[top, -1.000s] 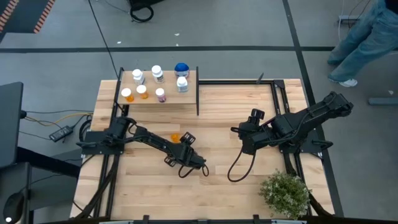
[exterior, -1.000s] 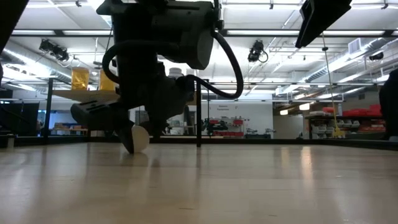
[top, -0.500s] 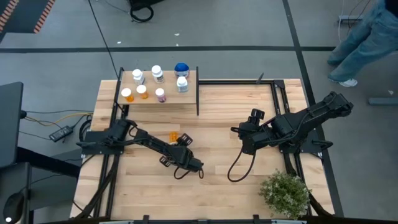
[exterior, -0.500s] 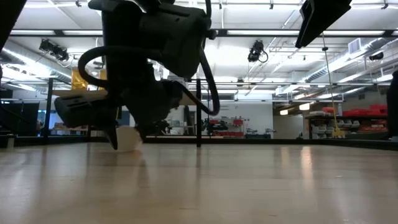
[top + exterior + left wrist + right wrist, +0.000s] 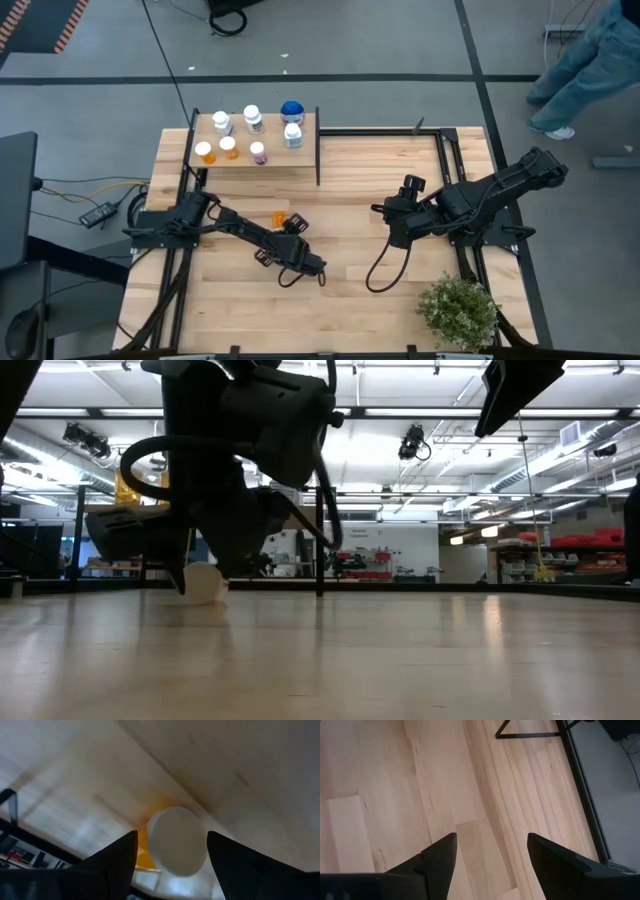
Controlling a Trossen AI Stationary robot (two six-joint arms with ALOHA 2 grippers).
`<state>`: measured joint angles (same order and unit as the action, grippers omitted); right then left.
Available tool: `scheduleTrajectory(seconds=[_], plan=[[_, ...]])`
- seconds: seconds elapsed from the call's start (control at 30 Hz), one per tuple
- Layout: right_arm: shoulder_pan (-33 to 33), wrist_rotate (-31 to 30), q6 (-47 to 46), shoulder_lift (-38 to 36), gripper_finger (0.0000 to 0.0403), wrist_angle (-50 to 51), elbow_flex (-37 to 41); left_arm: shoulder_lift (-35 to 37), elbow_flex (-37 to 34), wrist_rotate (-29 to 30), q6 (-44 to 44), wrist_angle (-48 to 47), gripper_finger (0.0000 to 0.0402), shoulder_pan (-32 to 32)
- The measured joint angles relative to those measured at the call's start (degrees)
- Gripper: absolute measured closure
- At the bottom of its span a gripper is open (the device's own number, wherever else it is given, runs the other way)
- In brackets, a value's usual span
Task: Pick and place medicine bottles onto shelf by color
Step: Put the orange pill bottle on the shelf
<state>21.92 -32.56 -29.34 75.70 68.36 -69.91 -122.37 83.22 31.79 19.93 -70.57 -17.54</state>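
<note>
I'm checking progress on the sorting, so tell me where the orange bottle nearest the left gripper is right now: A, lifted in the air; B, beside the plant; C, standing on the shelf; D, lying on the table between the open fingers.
D: the orange bottle lies on its side on the table, its white cap facing the left gripper, whose open fingers flank it.

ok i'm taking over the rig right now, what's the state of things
Left gripper: open, low at table centre, fingers either side of an orange bottle lying on its side; no grip yet.
Right gripper: open and empty, waiting over the table's right half.
Done: seven bottles stand on the shelf at the table's far left corner, the three orange or pinkish ones in its near row.
Left: close on the orange bottle and shelve it beside the orange ones.
</note>
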Motion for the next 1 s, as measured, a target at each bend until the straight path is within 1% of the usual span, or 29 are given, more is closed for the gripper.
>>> scheduleTrajectory(seconds=[0.07, 0.13, 0.2, 0.27, 0.53, 0.6, 0.67, 0.73, 0.77, 0.8, 0.83, 0.97, 1.0], plan=[[0.0, 0.0, -0.1, 0.0, 0.0152, 0.0, 0.0, 0.0, 0.0, 0.2, 0.9, -1.5, 0.0158, -0.1], [0.0, 0.0, -0.3, 0.0, 0.0152, 0.0, 0.0, 0.0, 0.0, 1.7, 2.9, -2.3, 0.0157, -0.4], [0.0, 0.0, -0.4, 0.0, 0.0152, 0.0, 0.0, 0.0, 0.0, 3.1, 5.5, -2.7, 0.0153, -0.9], [0.0, 0.0, -0.4, 0.0, 0.0152, 0.0, 0.0, 0.1, 0.0, 3.4, 7.7, -2.5, 0.0145, -1.4], [0.5, 0.0, -0.5, 0.0, 0.0152, 0.0, 0.0, 0.1, -0.2, 3.5, 7.0, -2.4, 0.0106, -2.3], [0.8, 0.0, -1.1, 0.0, 0.0152, 0.0, 0.0, 0.1, -0.6, 5.3, 2.1, -2.3, 0.0098, -2.0], [1.2, 0.0, -1.3, 0.0, 0.0152, 0.0, 0.0, 0.1, -0.7, 8.6, -8.0, -2.4, 0.0093, -1.2], [1.9, 0.0, -1.3, 0.0, 0.0152, 0.0, 0.0, 0.1, -0.7, 10.2, -17.3, -4.0, 0.0093, -0.5], [2.1, -0.1, -1.4, 0.0, 0.0152, 0.0, 0.0, 0.1, -0.7, 10.2, -19.9, -5.2, 0.0094, -0.2], [2.4, -0.4, -1.4, 0.0, 0.0152, 0.0, 0.0, 0.1, -0.8, 10.3, -20.5, -6.4, 0.0097, -0.1], [2.4, -0.6, -1.4, 0.0, 0.0152, 0.0, 0.0, 0.2, -1.1, 10.4, -19.0, -7.2, 0.01, -0.1], [2.4, -0.7, -2.4, 0.0, 0.0152, 0.0, 0.0, 0.2, -2.8, 10.2, -6.3, -8.6, 0.0109, -1.3], [2.4, -0.6, -2.6, 0.0, 0.0152, 0.0, 0.0, 0.2, -3.1, 10.2, -4.3, -9.0, 0.011, -1.6]])
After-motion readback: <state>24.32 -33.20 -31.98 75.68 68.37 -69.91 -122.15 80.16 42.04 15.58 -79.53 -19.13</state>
